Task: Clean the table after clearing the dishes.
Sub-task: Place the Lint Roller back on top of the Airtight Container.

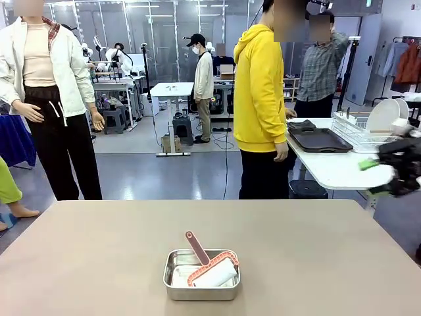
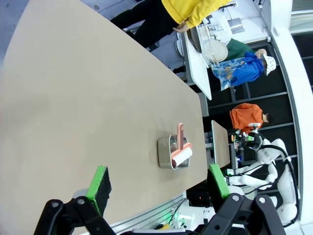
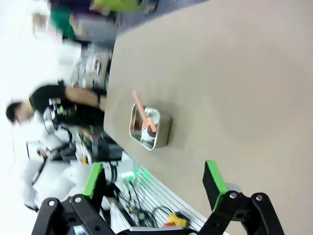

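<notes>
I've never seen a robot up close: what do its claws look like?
Each claw is black, built of jointed metal links with round pivot bolts, ending in two fingers faced with bright green pads: the left claw and the right claw look alike.

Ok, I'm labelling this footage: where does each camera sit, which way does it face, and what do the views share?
Front view: between the arms, facing across the matte taupe-brown table toward the person in a yellow hoodie; right gripper blurred at right.
Left wrist view: above the table, over the open left gripper.
Right wrist view: above the table, over the open right gripper.
Shared: the shiny steel rectangular pan holding a pink-handled roller.
</notes>
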`<state>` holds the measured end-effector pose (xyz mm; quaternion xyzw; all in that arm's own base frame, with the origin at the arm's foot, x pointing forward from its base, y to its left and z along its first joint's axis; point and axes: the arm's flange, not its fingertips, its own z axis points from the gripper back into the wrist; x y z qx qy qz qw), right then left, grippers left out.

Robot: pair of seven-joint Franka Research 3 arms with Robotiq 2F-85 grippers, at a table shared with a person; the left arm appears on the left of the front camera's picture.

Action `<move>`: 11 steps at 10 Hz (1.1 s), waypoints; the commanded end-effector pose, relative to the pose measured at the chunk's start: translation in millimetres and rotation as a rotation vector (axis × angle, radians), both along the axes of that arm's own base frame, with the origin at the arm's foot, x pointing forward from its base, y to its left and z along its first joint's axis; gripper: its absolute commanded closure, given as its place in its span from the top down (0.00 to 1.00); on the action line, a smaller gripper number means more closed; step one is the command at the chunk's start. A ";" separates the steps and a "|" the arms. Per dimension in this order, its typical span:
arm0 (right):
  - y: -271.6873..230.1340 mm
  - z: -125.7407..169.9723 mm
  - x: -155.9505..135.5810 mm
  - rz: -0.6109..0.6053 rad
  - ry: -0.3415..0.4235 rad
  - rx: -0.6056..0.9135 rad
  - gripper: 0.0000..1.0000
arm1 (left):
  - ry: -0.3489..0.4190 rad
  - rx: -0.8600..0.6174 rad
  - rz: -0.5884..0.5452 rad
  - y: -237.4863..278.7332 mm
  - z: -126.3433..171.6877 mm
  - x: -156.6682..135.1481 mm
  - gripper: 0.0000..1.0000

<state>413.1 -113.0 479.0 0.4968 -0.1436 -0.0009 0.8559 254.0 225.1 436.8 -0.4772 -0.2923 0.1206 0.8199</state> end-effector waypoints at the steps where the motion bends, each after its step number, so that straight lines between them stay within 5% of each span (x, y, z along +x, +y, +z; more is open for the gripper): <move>1: -47.7 -20.9 -28.7 -0.279 0.015 0.125 1.00 | -0.010 -0.003 0.003 0.7 0.6 -0.4 1.00; 3: -78.0 -33.6 -54.0 -0.371 -0.029 0.143 1.00 | -0.010 -0.003 0.003 0.7 0.6 -0.4 1.00; 11: -103.1 -41.7 -59.1 -0.374 0.028 0.136 1.00 | -0.010 -0.003 0.003 0.7 0.6 -0.4 1.00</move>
